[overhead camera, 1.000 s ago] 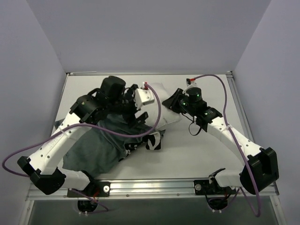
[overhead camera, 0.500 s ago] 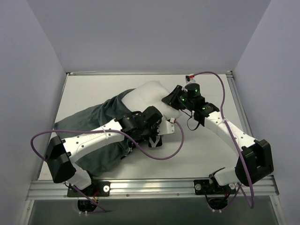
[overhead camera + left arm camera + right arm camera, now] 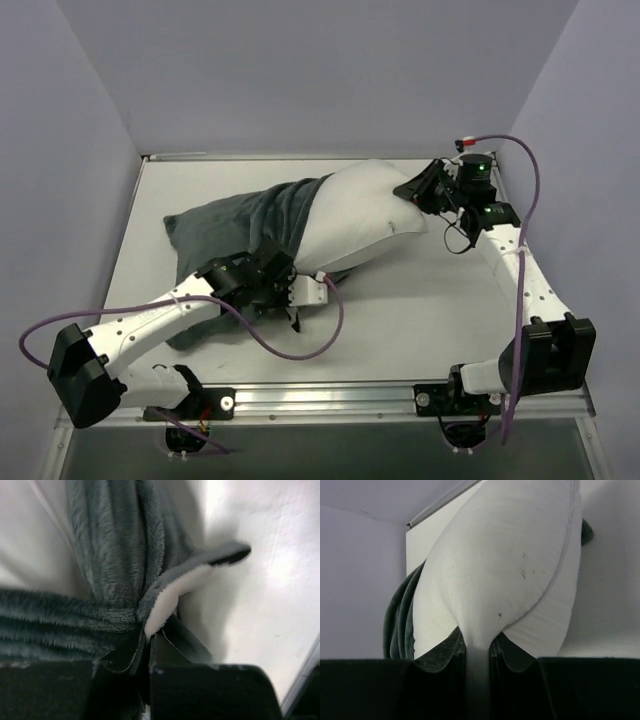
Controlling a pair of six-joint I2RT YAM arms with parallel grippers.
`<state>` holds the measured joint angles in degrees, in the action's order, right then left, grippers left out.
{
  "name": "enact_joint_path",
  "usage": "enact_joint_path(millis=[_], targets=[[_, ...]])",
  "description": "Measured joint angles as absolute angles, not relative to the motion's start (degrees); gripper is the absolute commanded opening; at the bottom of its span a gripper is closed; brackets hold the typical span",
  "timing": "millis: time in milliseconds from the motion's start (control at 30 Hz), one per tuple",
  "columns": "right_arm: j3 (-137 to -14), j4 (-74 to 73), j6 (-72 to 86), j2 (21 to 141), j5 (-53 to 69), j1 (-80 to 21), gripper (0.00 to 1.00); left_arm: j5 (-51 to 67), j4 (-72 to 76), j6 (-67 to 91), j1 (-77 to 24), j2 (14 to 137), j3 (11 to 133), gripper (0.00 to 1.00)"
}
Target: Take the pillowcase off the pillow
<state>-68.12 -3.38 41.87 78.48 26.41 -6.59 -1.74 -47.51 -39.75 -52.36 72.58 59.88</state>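
The pillow's (image 3: pixel 370 215) left part lies hidden inside the pillowcase (image 3: pixel 225 230) — only 1 end shows. The right wrist view crops its top edge; from above, the left gripper's (image 3: pixel 148 642) fingertips are lost against dark cloth.

Left end of pillow (image 3: pixel 365 215) apparently inside pillowcase (image 3: pixel 222 226)

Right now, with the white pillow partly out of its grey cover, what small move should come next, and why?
Probably the right tool, shut on a corner of the pillow, should draw it a little farther right, while the left tool, shut on the hem of the pillowcase, holds in place. The pillow's left part sits inside the pillowcase, so pulling the two apart should free more.
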Motion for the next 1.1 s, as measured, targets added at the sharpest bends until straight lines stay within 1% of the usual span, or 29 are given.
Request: enact_joint_path(millis=[167,267,367,500,633,667,700,767,867,900,967,1033,1100], targets=[[-64.75,-7.49,41.74,72.53,33.98,3.57,0.00,2.13,-43.22,-46.94,-37.36,70.02,55.72,0.02],[-62.83,-10.85,40.97,69.47,37.01,8.32,0.00,5.32,-40.07,-50.89,-30.96,68.77,54.04,0.02],[-62.00,-13.17,39.94,67.68,38.96,9.78,0.00,8.58,-38.96,-53.45,-26.72,68.51,52.18,0.02],[-57.43,-12.56,38.94,64.58,37.65,8.14,0.00,9.96,-42.17,-53.56,-24.32,68.29,51.90,0.02],[-51.62,-11.97,38.74,60.47,33.23,3.14,0.00,9.80,-47.29,-52.49,-22.72,67.68,52.53,0.51],[-50.22,-11.57,38.85,59.31,31.92,1.91,0.00,9.72,-49.50,-52.03,-22.37,67.68,53.10,0.72],[-48.64,-10.85,39.00,58.06,30.63,0.75,0.00,9.98,-52.21,-51.86,-22.06,67.68,54.06,0.78],[-45.28,-9.82,39.51,55.42,27.03,-2.63,0.00,11.86,-59.40,-50.50,-21.65,67.75,57.95,0.87],[-40.95,-9.08,41.12,52.82,23.11,-7.60,0.00,16.93,-68.97,-49.04,-21.78,67.94,69.95,0.91],[-39.62,-8.91,41.95,52.29,21.52,-9.91,0.00,19.29,-70.52,-48.18,-21.91,68.03,75.11,0.94],[-36.97,-8.67,43.68,51.75,18.41,-15.70,0.00,23.88,-72.18,-44.38,-22.37,68.99,86.87,0.96],[-35.09,-8.82,45.04,51.83,15.86,-21.34,0.00,26.15,-70.13,-38.44,-23.55,70.61,96.09,0.96],[-34.02,-9.32,46.26,52.47,14.04,-26.63,0.00,23.79,-67.79,-32.40,-26.09,74.13,103.42,0.96]])
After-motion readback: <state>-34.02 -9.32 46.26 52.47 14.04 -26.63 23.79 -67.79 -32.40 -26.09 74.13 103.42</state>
